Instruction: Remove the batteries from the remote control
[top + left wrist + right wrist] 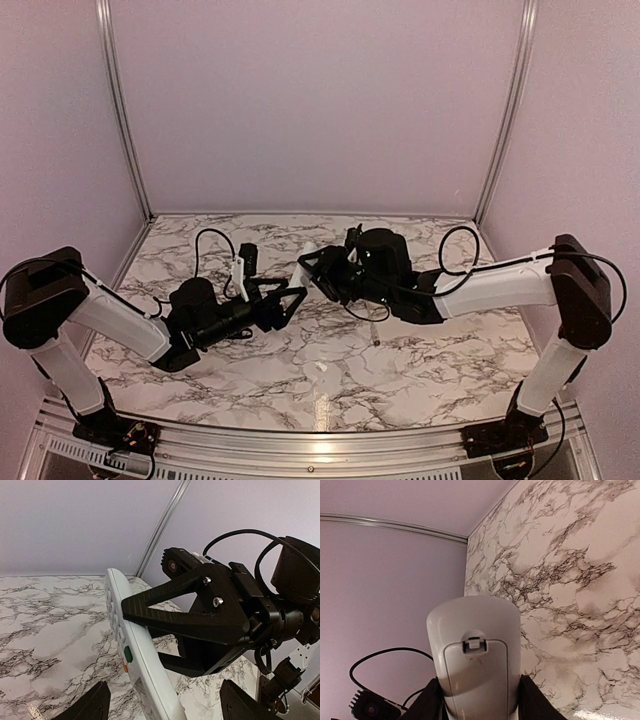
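Note:
My right gripper (312, 268) is shut on the remote control (307, 258) and holds it up off the marble table. In the right wrist view the remote control (475, 630) shows its back, with the battery cover (476, 680) closed and latched between the black fingers (434, 702). The batteries are hidden. In the left wrist view the remote control (131, 645) runs diagonally, button face to the left, with the right gripper's fingers (165, 607) clamped across it. My left gripper (165, 705) is open, one finger on each side of the remote's near end without touching it.
A tiny white fragment (322, 368) lies on the marble table (420, 360) in front of the grippers. Pale walls and aluminium corner posts (505, 110) enclose the back and sides. Both arms meet over the middle of the table.

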Motion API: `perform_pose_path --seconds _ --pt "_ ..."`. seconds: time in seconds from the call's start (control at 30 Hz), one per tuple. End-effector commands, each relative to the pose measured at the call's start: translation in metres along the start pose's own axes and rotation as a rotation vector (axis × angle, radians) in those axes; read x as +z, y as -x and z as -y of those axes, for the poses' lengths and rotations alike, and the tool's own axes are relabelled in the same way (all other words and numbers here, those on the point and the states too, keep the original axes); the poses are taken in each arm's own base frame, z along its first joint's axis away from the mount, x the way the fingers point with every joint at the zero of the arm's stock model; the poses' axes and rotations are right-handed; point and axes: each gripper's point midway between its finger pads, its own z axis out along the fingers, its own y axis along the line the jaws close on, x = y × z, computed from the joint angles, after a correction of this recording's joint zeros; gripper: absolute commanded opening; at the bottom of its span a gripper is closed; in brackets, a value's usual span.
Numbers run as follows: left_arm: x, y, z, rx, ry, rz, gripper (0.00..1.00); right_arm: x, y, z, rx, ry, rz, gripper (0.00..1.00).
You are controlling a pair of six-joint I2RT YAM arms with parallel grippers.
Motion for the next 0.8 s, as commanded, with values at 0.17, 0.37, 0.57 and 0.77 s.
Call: perform_pose_path --seconds 0.17,0.37,0.57,0.77 --pt "0.010 0.000 -0.019 0.054 0.156 0.050 0.71 0.004 -0.008 -0.031 0.023 0.092 -0.022 0.12" --pt "0.012 -0.004 -0.019 0.071 0.195 0.062 0.67 0.004 -0.010 -0.032 0.027 0.096 -0.020 0.12" --pt "0.012 -0.005 -0.016 0.091 0.209 0.070 0.57 0.006 -0.014 -0.034 0.039 0.110 -0.031 0.12" --pt "0.013 -0.006 -0.015 0.106 0.222 0.076 0.49 0.009 -0.016 -0.033 0.052 0.118 -0.036 0.12"
